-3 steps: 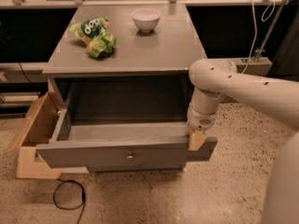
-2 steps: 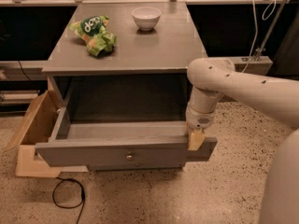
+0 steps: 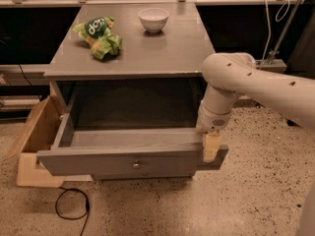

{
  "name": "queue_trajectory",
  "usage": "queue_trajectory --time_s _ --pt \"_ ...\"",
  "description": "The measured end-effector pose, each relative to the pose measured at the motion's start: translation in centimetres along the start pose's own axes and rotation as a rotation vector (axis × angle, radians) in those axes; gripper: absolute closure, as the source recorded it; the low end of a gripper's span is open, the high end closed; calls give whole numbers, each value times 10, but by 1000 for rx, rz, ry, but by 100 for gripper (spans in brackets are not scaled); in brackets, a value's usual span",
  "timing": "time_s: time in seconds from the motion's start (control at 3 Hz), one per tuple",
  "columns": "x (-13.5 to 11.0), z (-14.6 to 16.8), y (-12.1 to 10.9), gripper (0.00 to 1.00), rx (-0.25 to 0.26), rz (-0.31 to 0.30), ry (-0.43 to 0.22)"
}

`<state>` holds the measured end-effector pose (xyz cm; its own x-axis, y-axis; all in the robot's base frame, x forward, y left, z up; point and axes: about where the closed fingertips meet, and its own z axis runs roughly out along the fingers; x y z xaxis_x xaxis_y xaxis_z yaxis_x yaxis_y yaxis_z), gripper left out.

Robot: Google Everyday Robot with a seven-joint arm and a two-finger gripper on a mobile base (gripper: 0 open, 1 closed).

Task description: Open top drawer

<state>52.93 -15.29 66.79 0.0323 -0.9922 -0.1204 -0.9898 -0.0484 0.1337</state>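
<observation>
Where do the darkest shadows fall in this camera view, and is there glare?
Camera view: dim, warm light; the deepest shadow lies under the tabletop, inside the open top drawer; no harsh glare, the white bowl is brightest; the gripper at the drawer front's right end is evenly lit.

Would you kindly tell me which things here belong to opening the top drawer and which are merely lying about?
Job in hand: top drawer, pulled out; its round knob; pincer, at the right end of the drawer's front panel.
Lying about: white bowl and green snack bag on the cabinet top; cardboard box and black cable on the floor.
</observation>
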Motion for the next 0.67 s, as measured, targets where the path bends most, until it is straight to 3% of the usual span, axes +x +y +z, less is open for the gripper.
queue_trajectory --time_s 0.67 --pt "-5 -66 11 0 149 -41 34"
